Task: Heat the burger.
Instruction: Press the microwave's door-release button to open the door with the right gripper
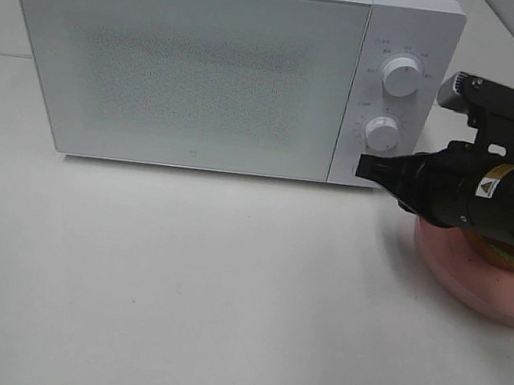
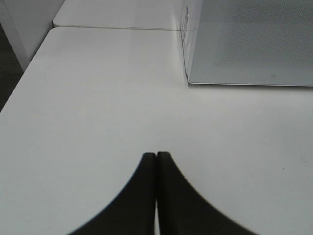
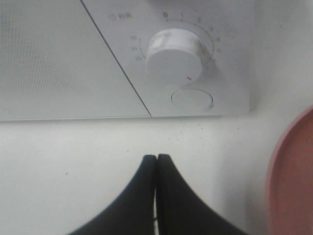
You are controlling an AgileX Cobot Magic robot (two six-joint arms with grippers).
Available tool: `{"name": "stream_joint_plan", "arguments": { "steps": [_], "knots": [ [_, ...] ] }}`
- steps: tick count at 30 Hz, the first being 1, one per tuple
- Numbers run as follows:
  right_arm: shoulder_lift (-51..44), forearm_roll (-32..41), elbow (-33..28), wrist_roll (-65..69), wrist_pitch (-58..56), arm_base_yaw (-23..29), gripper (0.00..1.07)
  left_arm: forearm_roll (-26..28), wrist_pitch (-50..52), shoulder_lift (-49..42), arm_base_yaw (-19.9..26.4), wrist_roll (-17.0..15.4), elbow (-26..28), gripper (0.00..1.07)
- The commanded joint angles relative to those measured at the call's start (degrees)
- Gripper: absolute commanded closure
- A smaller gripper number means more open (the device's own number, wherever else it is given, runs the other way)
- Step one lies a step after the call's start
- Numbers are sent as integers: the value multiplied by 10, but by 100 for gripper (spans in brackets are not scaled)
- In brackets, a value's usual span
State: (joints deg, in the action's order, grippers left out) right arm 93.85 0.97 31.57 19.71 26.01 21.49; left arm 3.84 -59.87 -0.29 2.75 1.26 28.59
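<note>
The white microwave [image 1: 198, 69] stands at the back of the table with its door closed. My right gripper [image 1: 364, 165] is shut and empty, its tip just in front of the lower right of the control panel. In the right wrist view the shut fingertips [image 3: 156, 156] point at the round button [image 3: 192, 98] below the lower knob [image 3: 173, 56]. The burger [image 1: 509, 255] lies on a pink plate [image 1: 474, 281] at the right, mostly hidden under my right arm. My left gripper [image 2: 156, 155] is shut over bare table, left of the microwave [image 2: 249, 44].
Two white knobs [image 1: 401, 76] [image 1: 381, 132] sit on the microwave's panel. The pink plate's rim [image 3: 293, 181] lies close beside my right gripper. White table [image 1: 177, 287] spreads in front of the microwave. The table's left edge [image 2: 19, 88] runs near my left gripper.
</note>
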Motion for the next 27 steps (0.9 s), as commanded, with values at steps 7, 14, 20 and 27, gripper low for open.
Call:
{"name": "stream_joint_plan", "arguments": {
  "steps": [7,14,20,27],
  "knots": [
    [72,-22,4,262,108,2,107,2,5,-11,1,0,-2,107],
    [107,-30,4,434,164,2,107,2,5,-11,1,0,-2,107],
    [143,-29,6,571,217,2,107,2,5,-11,1,0,-2,107],
    [176,-25,24,638,228,2,107,2,5,-11,1,0,-2,107]
  ]
}}
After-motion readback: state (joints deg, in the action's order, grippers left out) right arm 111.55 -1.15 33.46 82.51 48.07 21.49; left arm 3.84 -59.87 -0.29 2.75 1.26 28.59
